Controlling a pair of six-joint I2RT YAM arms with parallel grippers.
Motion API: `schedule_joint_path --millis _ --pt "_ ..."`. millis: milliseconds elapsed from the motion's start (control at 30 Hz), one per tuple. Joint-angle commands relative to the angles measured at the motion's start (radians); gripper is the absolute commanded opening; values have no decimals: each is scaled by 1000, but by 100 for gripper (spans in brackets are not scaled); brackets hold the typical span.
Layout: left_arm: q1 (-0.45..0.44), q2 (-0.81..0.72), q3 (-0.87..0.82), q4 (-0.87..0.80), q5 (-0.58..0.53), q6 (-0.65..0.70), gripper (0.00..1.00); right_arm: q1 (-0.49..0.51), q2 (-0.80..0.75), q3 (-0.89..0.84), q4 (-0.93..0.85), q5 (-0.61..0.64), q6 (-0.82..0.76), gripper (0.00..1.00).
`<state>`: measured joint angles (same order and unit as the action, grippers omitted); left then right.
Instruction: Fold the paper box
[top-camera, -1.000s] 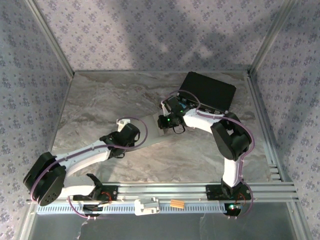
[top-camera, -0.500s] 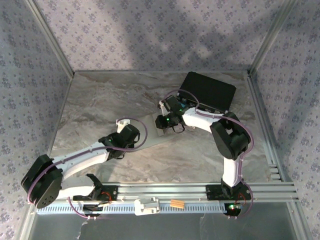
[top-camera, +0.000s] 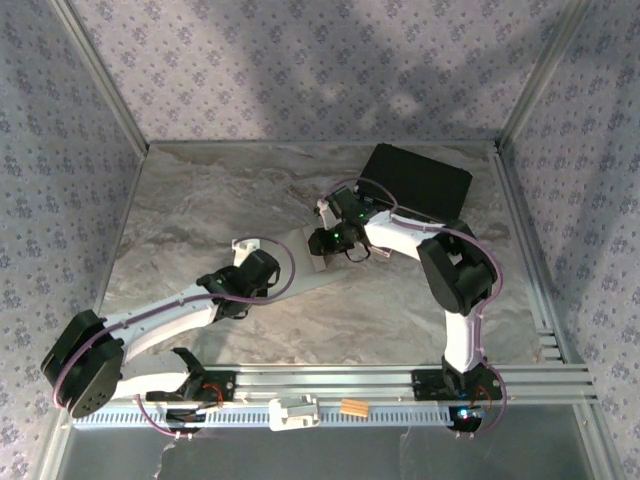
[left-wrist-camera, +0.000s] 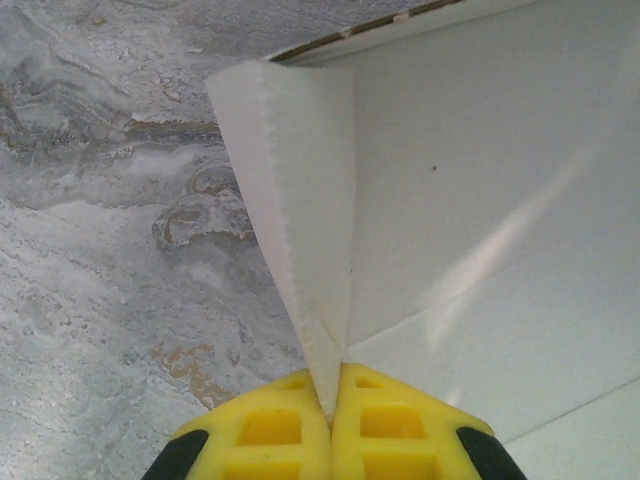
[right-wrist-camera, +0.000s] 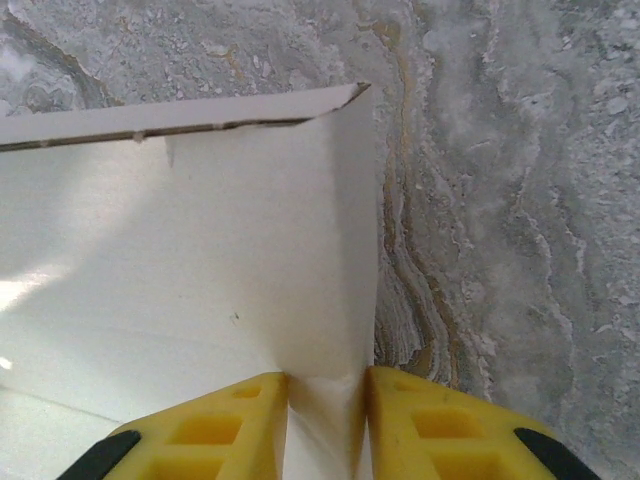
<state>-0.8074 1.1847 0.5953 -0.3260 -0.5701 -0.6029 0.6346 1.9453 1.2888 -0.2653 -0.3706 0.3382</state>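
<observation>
currently one box (top-camera: 303, 252) is lying near the middle of the table (top-camera: 220, 200) as a mostly flat white sheet, with the two grippers working at opposite sides of it. the left gripper (left-wrist-camera: 333, 388) is clamping tight on one raised corner flap, its yellow fingers (left-wrist-camera: 270, 430) pressing together with the card's edge caught between them. the right gripper (right-wrist-camera: 327, 380) is standing partly open, its two fingers (right-wrist-camera: 430, 430) sitting apart with a second raised flap in the gap; whether either finger is pressing on the card i cannot tell. between those two flaps the box's plain white inner face is showing. one black case (top-camera: 415, 182) is lying closed at the far right of the table, apart from the box, its inside hidden. two arms are reaching inward, the left arm (top-camera: 160, 320) from the near left and the right arm (top-camera: 455, 280) bending back from the near right. one white part (top-camera: 293, 412) and one small orange part (top-camera: 353, 407) are sitting on the rail (top-camera: 400, 385) at the near edge.
</observation>
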Motion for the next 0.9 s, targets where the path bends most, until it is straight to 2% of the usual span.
schedule_joint_path --millis 0,867 --pt "-28 -21 43 104 52 40 0 26 44 17 -36 -145 -30 28" --pt "-28 -18 54 98 55 52 0 32 58 54 -63 -140 -54 31"
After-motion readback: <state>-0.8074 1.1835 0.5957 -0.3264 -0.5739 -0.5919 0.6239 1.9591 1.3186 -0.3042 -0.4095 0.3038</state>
